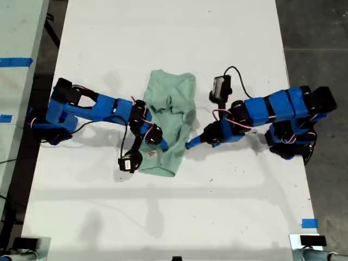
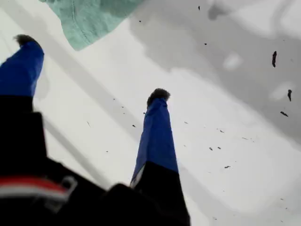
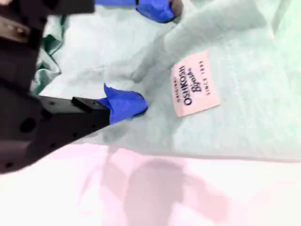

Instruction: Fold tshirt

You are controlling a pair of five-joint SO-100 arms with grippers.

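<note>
Blue plastic fingertips of my second gripper (image 3: 141,52) rest spread apart on pale mint-green cloth, one fingertip pressed into the fabric and the other further across it, with nothing pinched between them. Just beside the nearer fingertip lies a small white label (image 3: 194,84) sewn to the tshirt (image 1: 170,122). In the exterior view this gripper belongs to the arm reaching in from that view's left, and it sits over the shirt's lower part near the label. My first gripper (image 2: 91,68) hangs with its two fingers wide apart over bare white table (image 1: 174,217), holding nothing; only a corner of the green cloth shows beyond its fingertips, apart from them. In the exterior view it belongs to the arm on that view's right, its tip close to the shirt's edge but seemingly not on it. The shirt lies bunched in the middle of the table between the two arms, its long axis running roughly from the exterior view's top to its bottom. Judging from this, my second gripper is the nearer one, already on the cloth, while my first must reach toward the exterior view's left to meet the edge.
</note>
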